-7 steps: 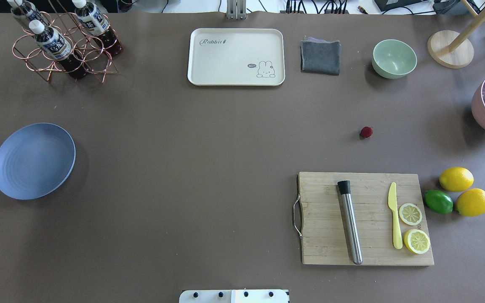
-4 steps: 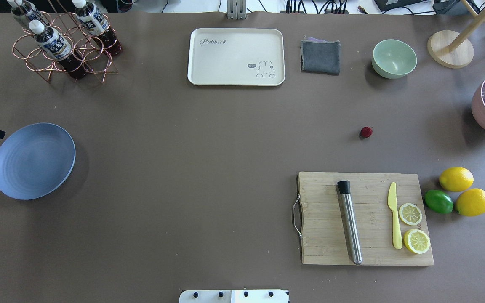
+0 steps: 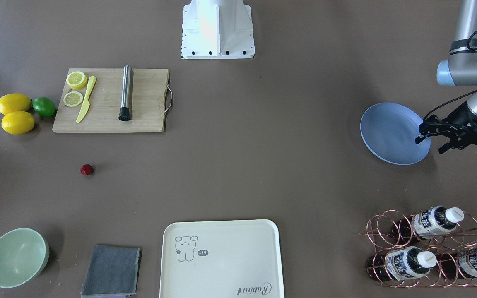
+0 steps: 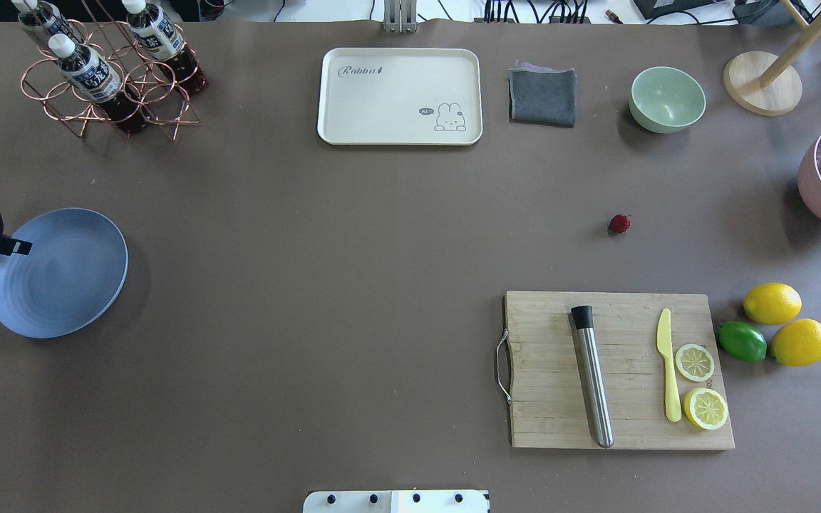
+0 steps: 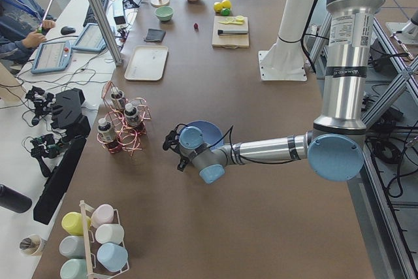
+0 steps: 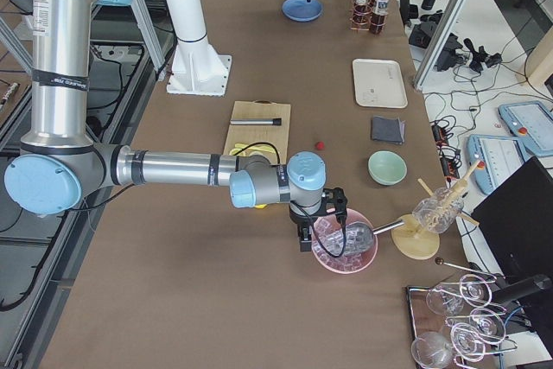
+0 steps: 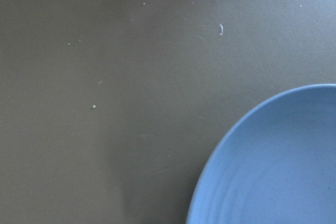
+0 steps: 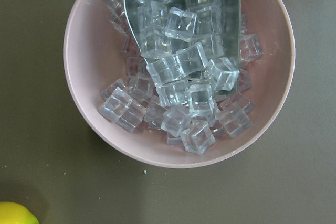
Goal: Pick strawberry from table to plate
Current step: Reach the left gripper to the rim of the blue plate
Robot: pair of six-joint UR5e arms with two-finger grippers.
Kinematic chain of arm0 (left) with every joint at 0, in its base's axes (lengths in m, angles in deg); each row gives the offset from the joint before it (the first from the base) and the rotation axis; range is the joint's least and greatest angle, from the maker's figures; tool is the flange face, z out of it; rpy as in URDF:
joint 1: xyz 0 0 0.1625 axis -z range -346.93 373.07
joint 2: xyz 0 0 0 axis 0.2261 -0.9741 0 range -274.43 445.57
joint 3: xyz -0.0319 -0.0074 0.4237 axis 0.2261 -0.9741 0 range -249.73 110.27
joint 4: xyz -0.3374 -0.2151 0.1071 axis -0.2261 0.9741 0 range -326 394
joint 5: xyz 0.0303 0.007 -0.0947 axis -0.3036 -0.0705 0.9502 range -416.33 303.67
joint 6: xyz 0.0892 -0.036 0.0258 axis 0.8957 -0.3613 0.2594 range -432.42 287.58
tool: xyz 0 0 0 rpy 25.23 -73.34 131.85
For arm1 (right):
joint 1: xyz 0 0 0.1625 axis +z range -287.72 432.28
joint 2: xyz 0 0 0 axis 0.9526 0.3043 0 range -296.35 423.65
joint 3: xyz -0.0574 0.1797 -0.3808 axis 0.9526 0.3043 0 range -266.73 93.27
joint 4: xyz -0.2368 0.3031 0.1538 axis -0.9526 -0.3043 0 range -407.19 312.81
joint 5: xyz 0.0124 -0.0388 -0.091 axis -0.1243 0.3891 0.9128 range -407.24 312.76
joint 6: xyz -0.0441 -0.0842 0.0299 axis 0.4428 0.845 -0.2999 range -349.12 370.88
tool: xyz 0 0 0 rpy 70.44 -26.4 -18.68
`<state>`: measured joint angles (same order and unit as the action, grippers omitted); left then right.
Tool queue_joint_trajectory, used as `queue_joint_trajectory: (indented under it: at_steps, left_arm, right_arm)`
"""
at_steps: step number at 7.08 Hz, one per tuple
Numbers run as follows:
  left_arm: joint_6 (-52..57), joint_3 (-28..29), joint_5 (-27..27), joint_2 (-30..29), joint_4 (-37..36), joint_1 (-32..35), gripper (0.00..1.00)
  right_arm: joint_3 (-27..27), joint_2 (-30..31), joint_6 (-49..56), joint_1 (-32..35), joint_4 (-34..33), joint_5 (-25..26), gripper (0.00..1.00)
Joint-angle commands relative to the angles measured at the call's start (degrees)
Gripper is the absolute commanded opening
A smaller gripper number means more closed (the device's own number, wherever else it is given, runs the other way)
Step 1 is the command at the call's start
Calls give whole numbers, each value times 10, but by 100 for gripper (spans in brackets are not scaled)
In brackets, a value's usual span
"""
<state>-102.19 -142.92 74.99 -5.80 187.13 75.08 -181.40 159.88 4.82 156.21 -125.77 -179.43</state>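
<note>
The strawberry (image 4: 619, 224) (image 3: 86, 169), small and dark red, lies alone on the brown table (image 4: 353, 249), right of centre in the overhead view. Far to the left sits the light-blue plate (image 4: 61, 274) (image 3: 391, 132) (image 7: 278, 166), with nothing on it. My left gripper (image 3: 429, 145) hovers at the plate's outer rim, open and holding nothing; one of its fingers (image 4: 15, 246) reaches over the rim. The right gripper (image 6: 320, 222) hangs above a pink bowl of ice cubes (image 8: 178, 72). It is open.
A wooden cutting board (image 4: 553, 399) with a metal rod, a yellow knife and lemon slices lies nearer than the strawberry. Two lemons and a lime (image 4: 742, 340) sit to its right. A cream tray (image 4: 400, 96), grey cloth (image 4: 542, 96), green bowl (image 4: 667, 98) and bottle rack (image 4: 107, 71) line the far edge.
The left gripper has come in from the left edge and now reaches over the plate's rim. The strawberry has not moved.
</note>
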Motion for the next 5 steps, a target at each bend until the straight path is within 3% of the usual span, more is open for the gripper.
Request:
queue_joint_trajectory:
  at_steps: [1,2,3,5]
  left_arm:
    - [0,0,5,1,12,-2,39]
    - [-2,-2,6,1,16,-2,15]
    - [-2,-3,6,1,16,-2,0]
    - [-4,-9,6,-2,15,-1,0]
  right_arm:
    - [0,-1,0,0,0,0,100]
    - [-1,-1,0,-1,1,0,100]
    - [-2,-1,0,0,0,0,100]
    - [-3,-2,-1,0,0,0,100]
